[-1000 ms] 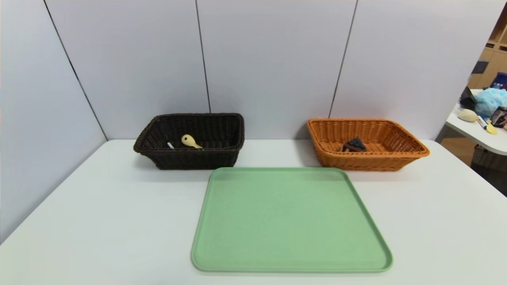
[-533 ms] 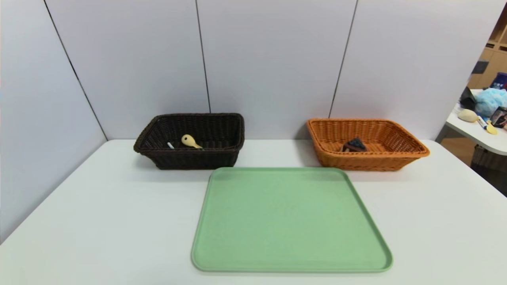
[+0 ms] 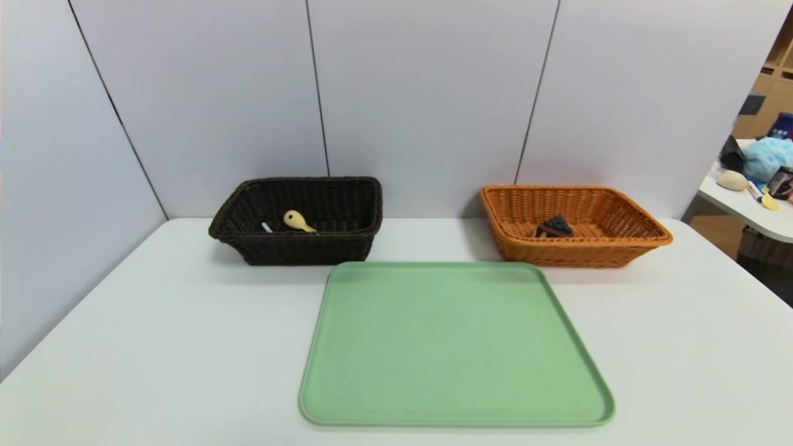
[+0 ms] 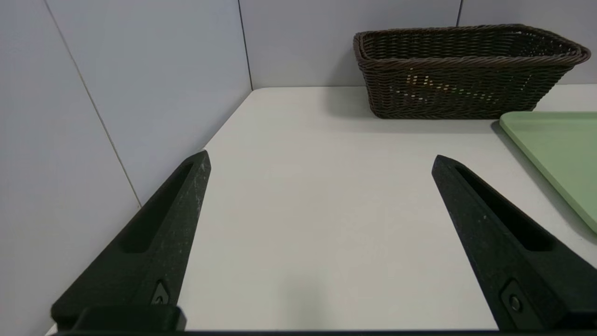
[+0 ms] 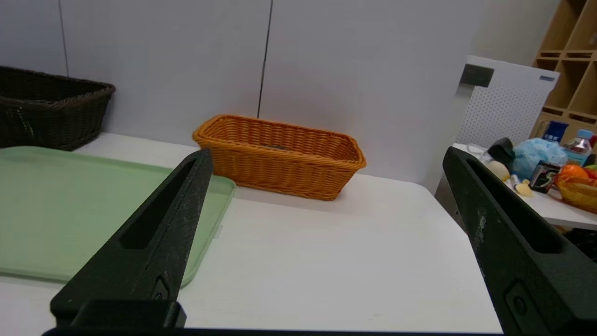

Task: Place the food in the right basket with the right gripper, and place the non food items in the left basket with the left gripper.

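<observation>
Inside the far baskets everything is already lying sorted: cake slice [image 3: 554, 227] in the orange basket [image 3: 644, 238], spatula [image 3: 297, 221] and pen [image 3: 266, 227] in the dark basket [image 3: 248, 244]. Left gripper [image 4: 321, 159] and right gripper [image 5: 328, 154] are hovering near, fingers wide apart, empty; nothing more is needing a move.

Green tray [image 3: 455, 347] on white table [image 3: 155, 347], cluttered side table [image 3: 753, 214] beyond, pale wall panels [image 3: 427, 93]

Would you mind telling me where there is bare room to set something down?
The green tray is bare, as is the white table either side of it. The dark basket holds spatula and pen; the orange basket holds the cake slice.
</observation>
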Controlling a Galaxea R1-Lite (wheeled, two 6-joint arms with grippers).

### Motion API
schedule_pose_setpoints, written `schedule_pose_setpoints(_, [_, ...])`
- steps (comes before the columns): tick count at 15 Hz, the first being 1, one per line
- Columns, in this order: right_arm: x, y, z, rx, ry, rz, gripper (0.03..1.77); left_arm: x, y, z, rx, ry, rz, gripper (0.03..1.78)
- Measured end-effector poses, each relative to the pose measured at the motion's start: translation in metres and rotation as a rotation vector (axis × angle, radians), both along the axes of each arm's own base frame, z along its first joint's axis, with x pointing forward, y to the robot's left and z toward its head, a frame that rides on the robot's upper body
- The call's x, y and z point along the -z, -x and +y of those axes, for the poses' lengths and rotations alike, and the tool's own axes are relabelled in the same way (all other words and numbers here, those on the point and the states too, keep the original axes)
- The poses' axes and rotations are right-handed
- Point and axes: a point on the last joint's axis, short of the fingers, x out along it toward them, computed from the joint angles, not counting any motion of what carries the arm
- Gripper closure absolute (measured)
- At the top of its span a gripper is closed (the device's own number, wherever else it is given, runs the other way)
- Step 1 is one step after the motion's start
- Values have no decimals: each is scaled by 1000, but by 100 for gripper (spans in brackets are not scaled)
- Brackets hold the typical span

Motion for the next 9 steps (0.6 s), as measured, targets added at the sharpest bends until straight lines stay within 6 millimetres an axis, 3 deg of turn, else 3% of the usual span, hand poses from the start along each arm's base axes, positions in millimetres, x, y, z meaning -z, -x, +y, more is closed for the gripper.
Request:
schedule_pose_setpoints(6, [34, -8, 0, -15, -6, 294, 10, 14, -2, -3, 129, 11, 128, 12])
schedule_pose_setpoints(9, [39, -8, 1, -34, -51, 345, 10, 20, -2, -3, 137, 25, 193, 12])
